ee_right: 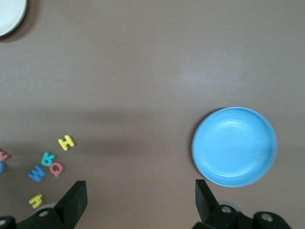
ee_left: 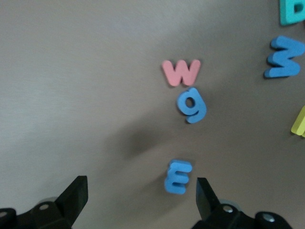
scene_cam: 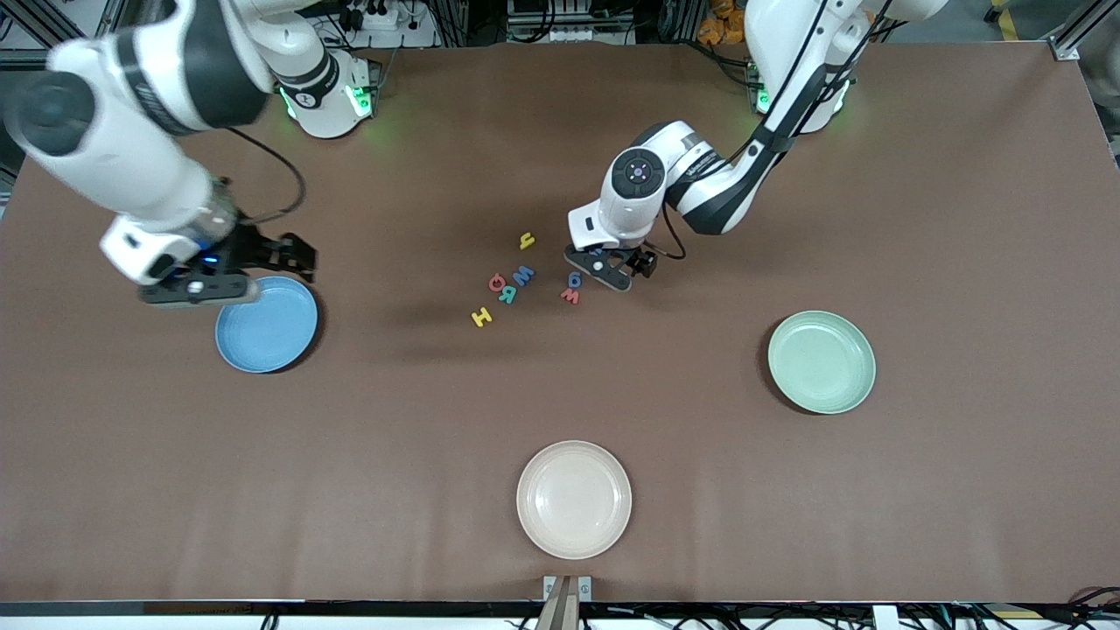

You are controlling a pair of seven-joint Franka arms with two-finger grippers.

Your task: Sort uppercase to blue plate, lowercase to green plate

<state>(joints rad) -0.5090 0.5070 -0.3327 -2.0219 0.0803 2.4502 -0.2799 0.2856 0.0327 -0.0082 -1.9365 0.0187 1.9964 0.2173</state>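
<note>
The uppercase letters lie mid-table: yellow H (scene_cam: 481, 317), teal R (scene_cam: 507, 295), red Q (scene_cam: 497, 282), blue W (scene_cam: 524, 276). Of the lowercase ones, yellow h (scene_cam: 526, 239), blue g (scene_cam: 575, 279) and red w (scene_cam: 570, 297) lie close by. My left gripper (scene_cam: 610, 267) hangs open, low over the blue m-like letter (ee_left: 177, 176), which lies between its fingers close to one fingertip (ee_left: 205, 198). My right gripper (scene_cam: 227, 280) is open and empty over the rim of the blue plate (scene_cam: 271, 337). The green plate (scene_cam: 821, 361) sits empty toward the left arm's end.
A cream plate (scene_cam: 573, 499) lies empty near the front edge of the brown table, nearer to the camera than the letters. The left wrist view shows the red w (ee_left: 181, 71) touching the blue g (ee_left: 191, 104).
</note>
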